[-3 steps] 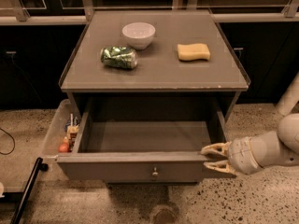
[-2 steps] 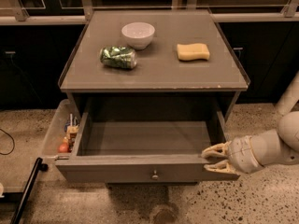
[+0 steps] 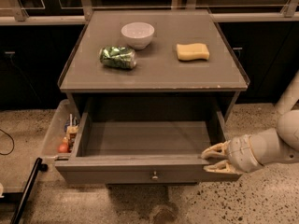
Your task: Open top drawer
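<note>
Top drawer (image 3: pixel 117 174) sits pulled well out under the bench (image 3: pixel 159 73), basically open I'd say, so any last tug should be straight and level. Side bin (image 3: pixel 52 129) of odds on the left, can (image 3: pixel 117 58), bowl (image 3: pixel 138 34) and sponge (image 3: pixel 192 51) up top, nothing blocking; gripper's (image 3: pixel 209 158) at the front's right corner, jaws apart around it.
</note>
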### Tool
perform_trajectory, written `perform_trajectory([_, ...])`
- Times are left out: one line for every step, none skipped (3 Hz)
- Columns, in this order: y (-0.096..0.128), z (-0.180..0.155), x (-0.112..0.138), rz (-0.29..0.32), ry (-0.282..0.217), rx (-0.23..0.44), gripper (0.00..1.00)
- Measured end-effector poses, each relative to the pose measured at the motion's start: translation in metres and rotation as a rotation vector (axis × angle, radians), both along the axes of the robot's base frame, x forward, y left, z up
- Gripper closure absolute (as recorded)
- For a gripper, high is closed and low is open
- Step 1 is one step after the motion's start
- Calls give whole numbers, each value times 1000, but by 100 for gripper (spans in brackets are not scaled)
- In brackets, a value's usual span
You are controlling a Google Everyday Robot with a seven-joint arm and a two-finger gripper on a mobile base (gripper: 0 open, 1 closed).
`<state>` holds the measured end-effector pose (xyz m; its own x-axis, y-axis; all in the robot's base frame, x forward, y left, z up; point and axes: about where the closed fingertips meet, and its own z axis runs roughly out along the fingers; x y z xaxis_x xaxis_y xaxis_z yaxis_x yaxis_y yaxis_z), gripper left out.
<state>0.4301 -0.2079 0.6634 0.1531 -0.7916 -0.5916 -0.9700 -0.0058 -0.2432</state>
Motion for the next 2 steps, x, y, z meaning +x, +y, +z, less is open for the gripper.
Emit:
perform_trajectory([0, 2, 0, 0, 0, 0, 18])
perform_trajectory([7, -18, -22, 7, 10, -5, 0])
